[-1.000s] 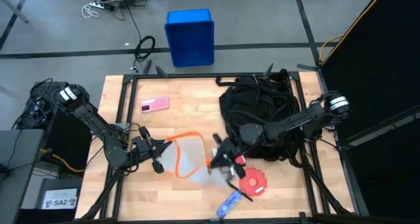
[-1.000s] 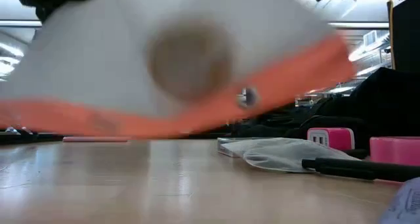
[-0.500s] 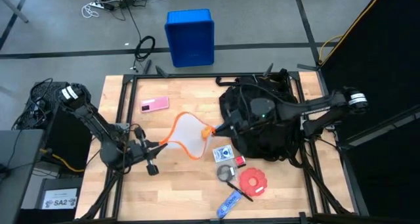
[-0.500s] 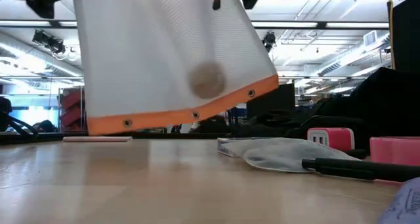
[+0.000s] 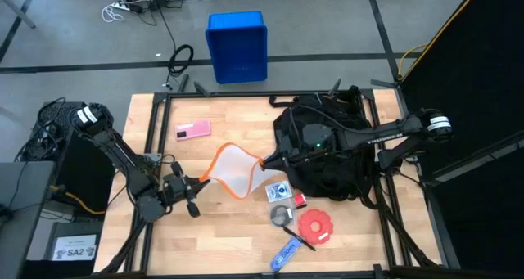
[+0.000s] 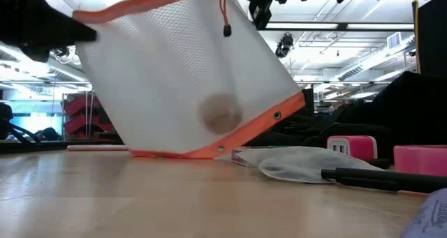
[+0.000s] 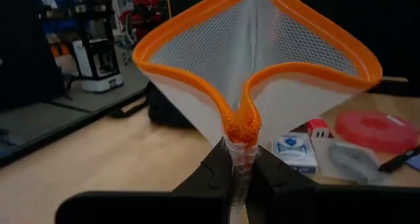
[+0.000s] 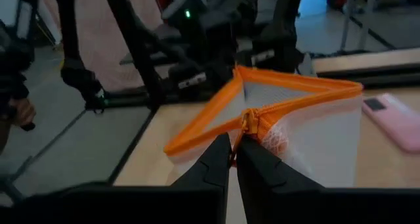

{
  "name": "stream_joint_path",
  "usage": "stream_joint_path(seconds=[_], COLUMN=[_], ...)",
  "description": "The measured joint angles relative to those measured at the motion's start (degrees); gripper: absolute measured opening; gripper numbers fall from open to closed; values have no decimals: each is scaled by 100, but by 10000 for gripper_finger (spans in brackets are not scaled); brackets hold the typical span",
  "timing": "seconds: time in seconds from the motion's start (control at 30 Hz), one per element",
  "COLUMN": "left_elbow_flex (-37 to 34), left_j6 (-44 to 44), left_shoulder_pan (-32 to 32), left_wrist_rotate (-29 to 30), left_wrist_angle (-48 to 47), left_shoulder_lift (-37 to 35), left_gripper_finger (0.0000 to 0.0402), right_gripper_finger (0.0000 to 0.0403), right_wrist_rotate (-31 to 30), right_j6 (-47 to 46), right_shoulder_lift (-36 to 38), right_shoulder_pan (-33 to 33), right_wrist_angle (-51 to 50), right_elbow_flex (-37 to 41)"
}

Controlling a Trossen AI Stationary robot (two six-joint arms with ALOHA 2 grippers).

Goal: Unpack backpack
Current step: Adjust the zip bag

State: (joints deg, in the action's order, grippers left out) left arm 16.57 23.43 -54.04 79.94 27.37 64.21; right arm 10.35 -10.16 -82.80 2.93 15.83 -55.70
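Note:
A white mesh pouch [image 5: 235, 171] with orange trim hangs between my two grippers over the middle of the table, with a small brown thing [image 6: 220, 112] inside. My left gripper [image 5: 197, 186] is shut on its left corner. My right gripper [image 5: 264, 160] is shut on its right corner. The black backpack [image 5: 332, 152] lies on the table's right half, behind my right arm. In the low view the pouch's lower orange edge [image 6: 183, 153] is down at the table top; whether it touches I cannot tell. My left gripper pinches a bunched bit of the pouch's orange-trimmed edge [image 7: 241, 127] between its two fingers. It comes level from the table's left side, and the pouch spreads out beyond the fingers. My right gripper pinches the orange trim at the zipper end [image 8: 249, 122] between its fingertips [image 8: 223, 152], coming nearly level from the right. The edge between the grippers hangs slack.
On the near half lie a card pack [image 5: 278, 191], a grey round thing [image 5: 282, 214], a red disc [image 5: 316, 227], a black pen [image 5: 296, 235] and a blue packet [image 5: 286, 253]. A pink phone [image 5: 192, 130] lies at the far left. A blue crate [image 5: 237, 47] stands on the floor beyond the table.
My right gripper has carried its corner of the pouch away from the near edge, up and toward the backpack. My left gripper has sunk. The pouch has swung from hanging with an orange edge at the bottom to tipped, that edge slanting down to the table top.

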Motion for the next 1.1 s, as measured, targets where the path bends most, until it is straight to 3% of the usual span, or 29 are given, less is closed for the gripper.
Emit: stream_joint_path(seconds=[0.27,0.37,0.53,0.7,0.87,1.1], left_elbow_flex=[610,670,357,-289,-925,-1114], left_j6=[-2091,-2262,-435,1088,1850,1807], left_shoulder_pan=[-44,-46,-37,-24,-22,-22], left_wrist_rotate=[-112,-112,-258,-274,-253,-251], left_wrist_angle=[369,24,-1334,-1468,-1250,-975], left_shoulder_lift=[-1192,-1505,-1733,-1691,-1685,-1687], left_gripper_finger=[0,0,0,0,0,0], right_gripper_finger=[0,0,0,0,0,2], right_wrist_rotate=[285,251,-85,-180,-202,-180], right_j6=[-228,-292,-341,-609,-684,-670], right_shoulder_lift=[161,157,155,155,146,146], right_shoulder_pan=[-221,-230,-188,-234,-322,-491], right_wrist_angle=[615,453,-231,-984,-1217,-1205], right_elbow_flex=[-9,-9,-9,-7,-7,-7])
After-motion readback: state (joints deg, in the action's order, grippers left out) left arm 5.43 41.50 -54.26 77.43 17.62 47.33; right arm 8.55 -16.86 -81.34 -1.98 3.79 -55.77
